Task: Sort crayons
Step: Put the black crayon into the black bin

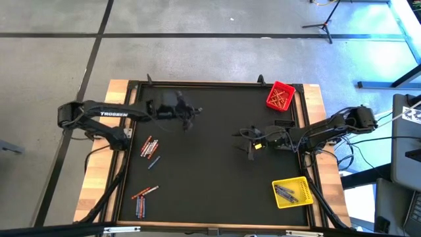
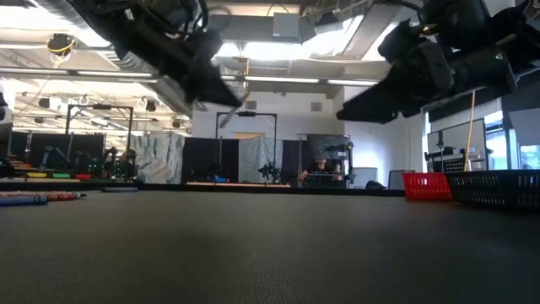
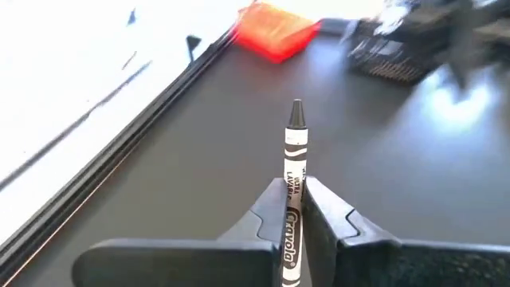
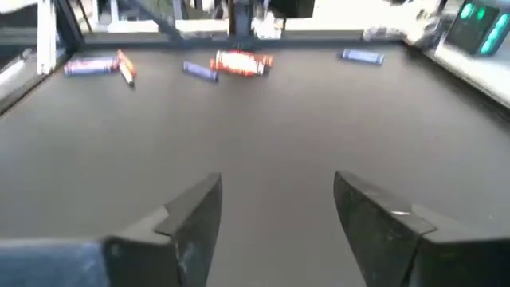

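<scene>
My left gripper (image 3: 293,209) hangs above the table's far left part (image 1: 188,117), shut on a grey crayon (image 3: 294,171) with a white-grey wrapper and a dark tip. My right gripper (image 4: 275,214) stands open over the table's right middle (image 1: 248,142), with nothing between its fingers. Loose red-orange and blue crayons lie flat on the mat in two groups at the left (image 1: 150,147) (image 1: 143,196). They show across the mat in the right wrist view (image 4: 239,62). My left gripper pinches the crayon's wrapped body (image 3: 292,199) between its two fingers. The crayon stands crosswise to the fingers, and its dark tip (image 3: 296,113) points up above them. It is lifted clear of the mat, and the fingers slant a little downward.
A red bin (image 1: 281,96) with red-orange crayons stands at the far right corner. A yellow bin (image 1: 293,192) with grey crayons stands at the near right. A raised black frame (image 1: 197,83) borders the mat. Bare mat lies between the two arms.
</scene>
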Robot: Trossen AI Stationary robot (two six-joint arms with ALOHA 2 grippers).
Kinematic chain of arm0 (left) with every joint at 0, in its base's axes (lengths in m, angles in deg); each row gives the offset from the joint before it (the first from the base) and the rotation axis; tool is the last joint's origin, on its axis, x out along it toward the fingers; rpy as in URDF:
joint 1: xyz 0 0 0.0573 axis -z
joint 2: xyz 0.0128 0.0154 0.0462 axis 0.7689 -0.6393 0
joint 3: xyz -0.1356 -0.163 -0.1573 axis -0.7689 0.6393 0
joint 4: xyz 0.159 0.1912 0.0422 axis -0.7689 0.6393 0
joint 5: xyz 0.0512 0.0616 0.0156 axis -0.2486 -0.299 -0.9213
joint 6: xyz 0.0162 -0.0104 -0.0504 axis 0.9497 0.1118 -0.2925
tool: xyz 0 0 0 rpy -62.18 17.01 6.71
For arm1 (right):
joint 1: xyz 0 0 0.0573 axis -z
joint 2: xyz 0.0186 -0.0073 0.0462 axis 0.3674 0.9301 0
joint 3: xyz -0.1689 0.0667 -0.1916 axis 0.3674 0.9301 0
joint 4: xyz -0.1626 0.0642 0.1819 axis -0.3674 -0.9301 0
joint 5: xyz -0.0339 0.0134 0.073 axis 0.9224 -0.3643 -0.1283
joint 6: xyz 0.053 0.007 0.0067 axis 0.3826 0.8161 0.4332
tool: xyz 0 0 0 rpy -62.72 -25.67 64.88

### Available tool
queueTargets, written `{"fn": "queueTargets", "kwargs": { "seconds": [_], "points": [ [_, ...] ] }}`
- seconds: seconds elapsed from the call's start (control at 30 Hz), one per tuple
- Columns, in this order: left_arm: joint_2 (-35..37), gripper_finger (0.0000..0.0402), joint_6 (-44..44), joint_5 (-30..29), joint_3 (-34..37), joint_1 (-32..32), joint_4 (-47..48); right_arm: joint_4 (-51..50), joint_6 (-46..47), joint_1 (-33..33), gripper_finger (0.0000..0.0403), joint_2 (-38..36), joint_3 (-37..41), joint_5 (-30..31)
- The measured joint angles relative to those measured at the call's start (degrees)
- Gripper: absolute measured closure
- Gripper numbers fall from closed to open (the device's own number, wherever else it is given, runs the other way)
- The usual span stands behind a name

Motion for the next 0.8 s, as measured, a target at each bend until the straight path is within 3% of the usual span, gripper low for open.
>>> {"fn": "queueTargets", "kwargs": {
  "seconds": [0.2,0.47,0.8],
  "points": [
    [-6.17,0.0388,3.75,0.15,1.07,8.44,-18.15,10.43,-1.26,0.0,0.0158,4.02,0.02,0.27],
    [-15.59,0.0388,5.75,0.03,1.07,14.33,-35.22,19.5,-0.16,-0.01,0.0176,12.78,-1.91,0.46],
    [-18.72,0.0388,5.61,0.16,1.04,18.34,-42.87,19.66,-0.38,0.01,0.0178,17.96,-11.07,0.44]
  ]
}}
